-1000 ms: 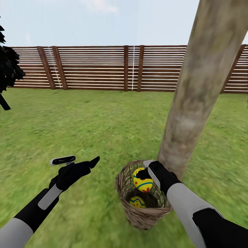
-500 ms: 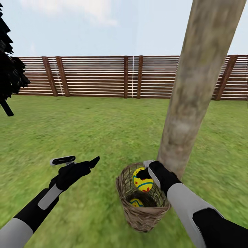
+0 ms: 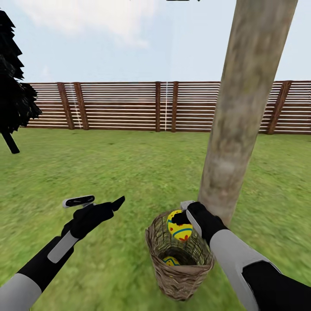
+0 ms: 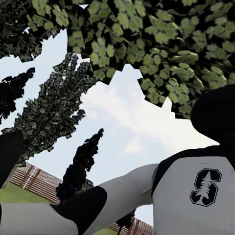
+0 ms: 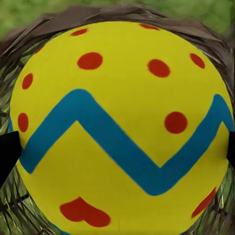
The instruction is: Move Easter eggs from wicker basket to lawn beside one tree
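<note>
Right gripper point(image 3: 183, 216) fingers clamp an egg point(image 3: 179, 224) just above the basket point(image 3: 179, 276) rim; in the right wrist view the egg point(image 5: 120, 127) has a blue zigzag and red dots. Second egg point(image 3: 171, 261) lies deep in the basket. Basket stands on the lawn point(image 3: 129, 172), just in front of the tree point(image 3: 242, 108) trunk. Left gripper point(image 3: 97, 202) hovers over grass, well apart, fingers spread, empty. Beyond: black tree point(image 3: 13, 95), fence point(image 3: 129, 106).
</note>
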